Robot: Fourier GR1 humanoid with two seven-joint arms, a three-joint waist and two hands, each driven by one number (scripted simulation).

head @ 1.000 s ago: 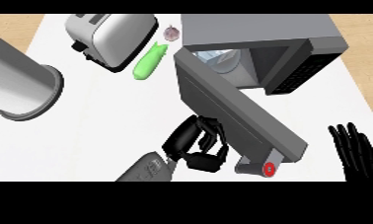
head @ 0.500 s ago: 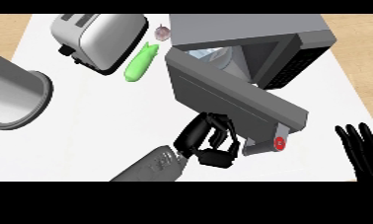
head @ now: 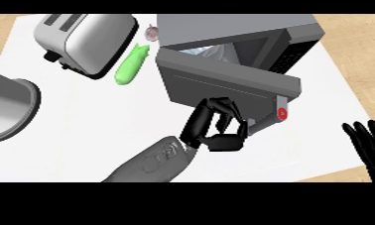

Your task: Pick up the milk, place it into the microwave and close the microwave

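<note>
The grey microwave stands at the back of the counter, its door swung partway across the opening. Through the gap that is left, a pale carton-like shape, likely the milk, shows inside the cavity, mostly hidden by the door. My left hand rests against the door's outer face near its lower edge, fingers curled and holding nothing. At the lower right edge, my right hand is open with its fingers up, apart from everything.
A silver toaster stands at the back left, with a green cucumber and a small purple bulb between it and the microwave. A large grey pot sits at the left edge. The counter ends just right of the microwave.
The microwave door has swung further toward the opening, and my left hand has followed it up and to the right. The right hand has stayed at the lower right.
</note>
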